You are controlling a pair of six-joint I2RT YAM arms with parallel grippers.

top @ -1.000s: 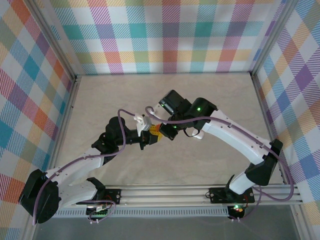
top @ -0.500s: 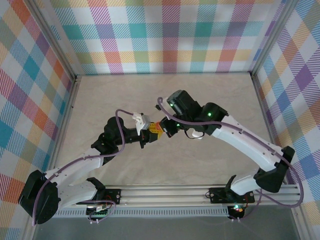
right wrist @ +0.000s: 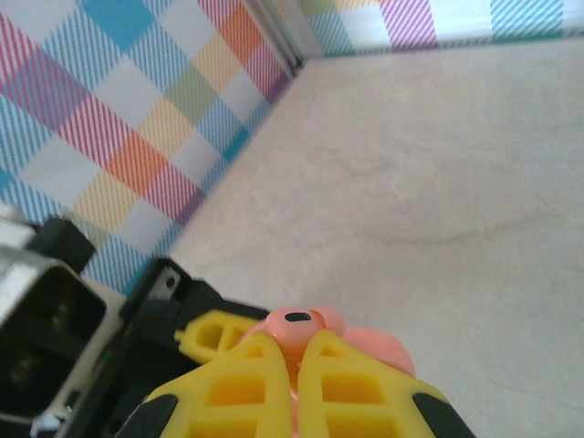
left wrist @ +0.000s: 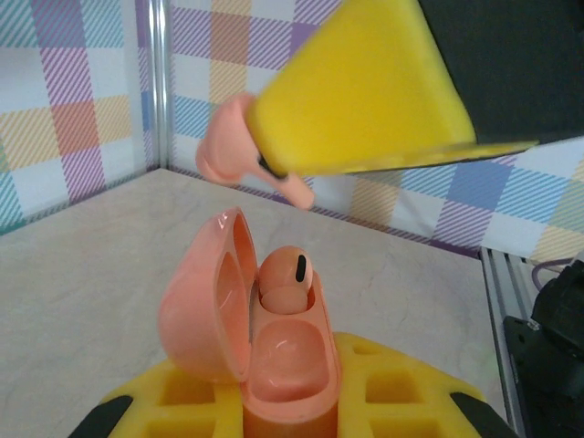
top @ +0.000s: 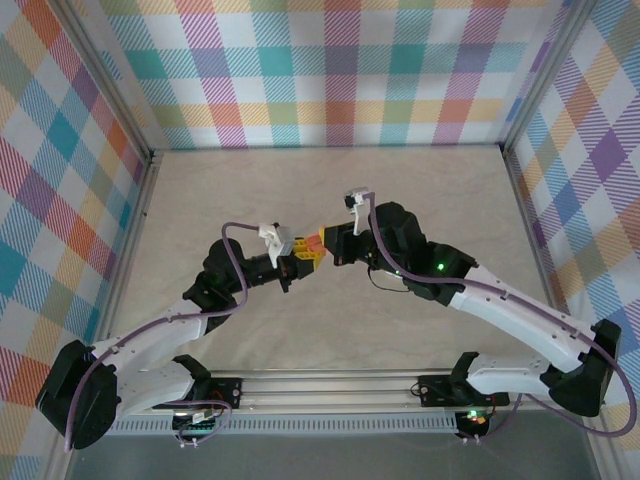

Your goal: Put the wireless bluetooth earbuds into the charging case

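Left pincer held the open charging case clear of the counter; first earbud sat inside it. Right pincer pinched second earbud just above the case. Earbud judged light, rigid, slippery; best gripped at the bulb, stem free.

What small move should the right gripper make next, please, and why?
Probably lower the right gripper a little, steering its earbud toward the empty near socket of the charging case. That earbud hangs above the open case, which the left gripper holds; the other earbud is already seated.
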